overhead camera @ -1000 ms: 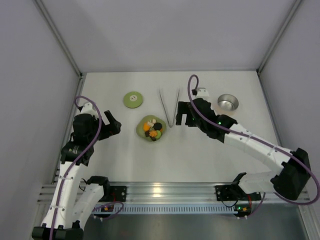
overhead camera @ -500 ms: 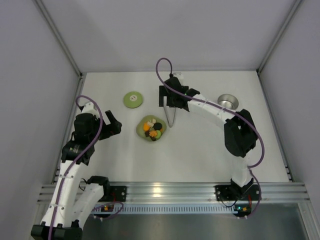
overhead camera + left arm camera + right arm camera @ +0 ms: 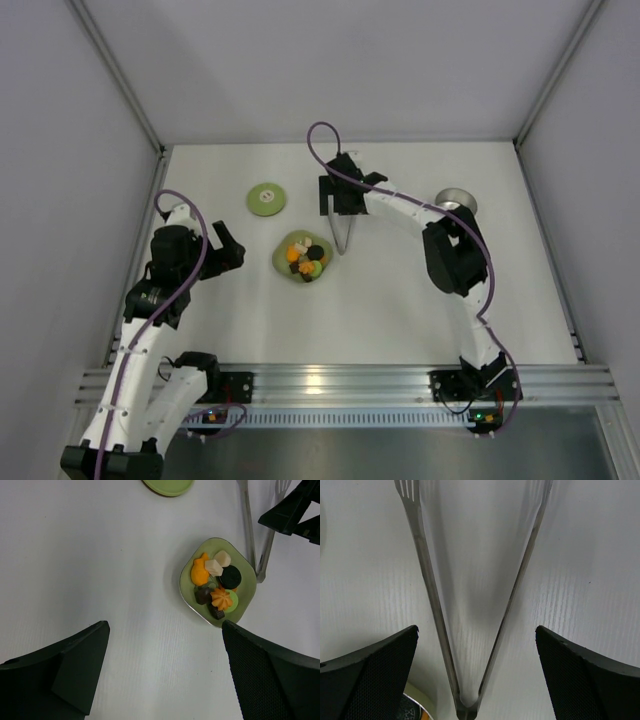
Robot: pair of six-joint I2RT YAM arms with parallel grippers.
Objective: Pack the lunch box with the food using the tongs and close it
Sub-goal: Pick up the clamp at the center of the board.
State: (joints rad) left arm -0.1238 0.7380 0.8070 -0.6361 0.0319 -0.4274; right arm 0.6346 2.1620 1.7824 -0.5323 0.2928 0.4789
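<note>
Hovering spread wide over the tongs (image 3: 431, 605), my right pincer (image 3: 477, 672) frames their V on the worktop (image 3: 400, 300), the joined end just beside the plate (image 3: 184, 581) of food (image 3: 215, 580), the lunch box (image 3: 461, 200) further right, my left pincer (image 3: 165, 672) likewise spread.

I see slim silvery tongs (image 3: 427, 580) lying flat, a narrow V. Small orange, brown, white food pieces (image 3: 215, 582) sit by their joined end; green lid (image 3: 266, 198) lies left, open tin (image 3: 455, 196) right.
</note>
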